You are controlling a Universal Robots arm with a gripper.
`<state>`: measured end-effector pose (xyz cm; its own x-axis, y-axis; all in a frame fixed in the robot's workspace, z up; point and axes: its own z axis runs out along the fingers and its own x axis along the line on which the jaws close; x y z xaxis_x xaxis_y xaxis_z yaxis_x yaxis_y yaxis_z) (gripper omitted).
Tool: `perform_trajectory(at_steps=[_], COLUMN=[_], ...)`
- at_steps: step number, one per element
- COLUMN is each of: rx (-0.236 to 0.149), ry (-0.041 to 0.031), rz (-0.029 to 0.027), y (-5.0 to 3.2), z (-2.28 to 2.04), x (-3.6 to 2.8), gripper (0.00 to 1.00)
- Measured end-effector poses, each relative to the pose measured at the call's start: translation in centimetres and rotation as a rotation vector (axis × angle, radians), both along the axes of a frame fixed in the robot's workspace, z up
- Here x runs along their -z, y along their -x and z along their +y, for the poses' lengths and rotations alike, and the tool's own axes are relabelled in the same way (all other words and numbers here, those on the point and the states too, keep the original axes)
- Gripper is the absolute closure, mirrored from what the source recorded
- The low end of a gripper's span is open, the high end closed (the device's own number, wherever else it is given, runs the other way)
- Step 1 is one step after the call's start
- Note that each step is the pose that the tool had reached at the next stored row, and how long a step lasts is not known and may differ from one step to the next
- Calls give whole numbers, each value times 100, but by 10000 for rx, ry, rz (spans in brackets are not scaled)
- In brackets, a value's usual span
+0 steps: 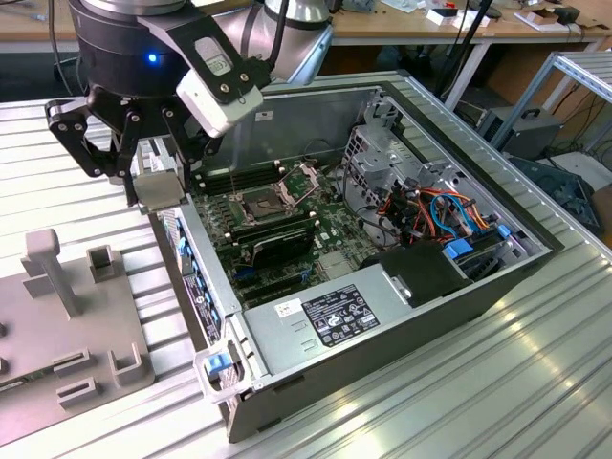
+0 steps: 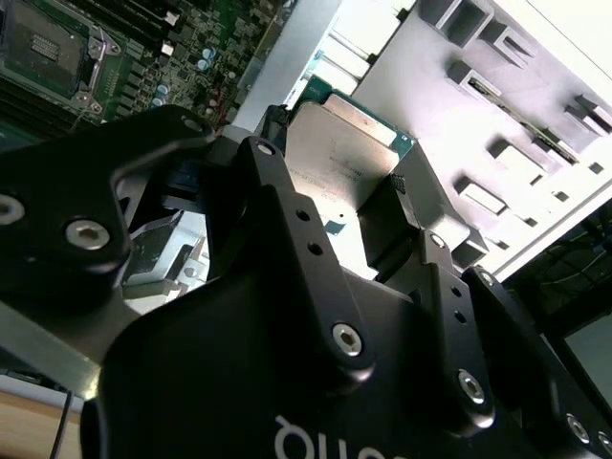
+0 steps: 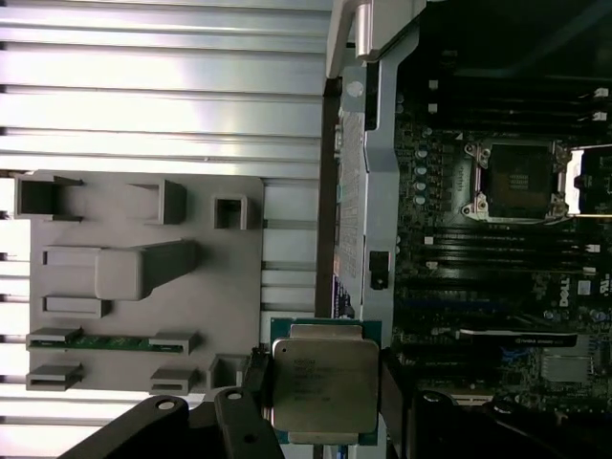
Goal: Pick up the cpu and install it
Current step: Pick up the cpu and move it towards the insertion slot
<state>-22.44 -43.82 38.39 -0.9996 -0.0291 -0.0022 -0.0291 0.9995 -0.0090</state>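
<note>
cpu (image 3: 323,382) gripped by opposite edges, gripper (image 1: 153,177) fingers closed on it, hovering above left wall of open case (image 1: 402,335) in exterior view. Both wrist views show silver lid and green rim. Exterior view shows socket (image 1: 266,203) uncovered, further right, apart from cpu. Grey fixture (image 1: 67,316) left of case. Ribbed metal table (image 1: 497,402); wooden desks (image 1: 382,24) far behind.

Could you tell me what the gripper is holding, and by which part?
The gripper holds the cpu by two opposite side edges, metal top exposed.
</note>
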Motion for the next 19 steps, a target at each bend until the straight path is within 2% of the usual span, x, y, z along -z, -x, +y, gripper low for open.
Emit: perform_trajectory(at_steps=[4,5,7,9,19], rx=[0,0,0,0,0], ry=[-1,-1,-1,0,0], rz=[0,0,0,0,0], y=[-65,-220,-440,-474,-481], z=[0,0,0,0,0], x=[0,1,1,1,1], gripper=[45,45,45,45,45])
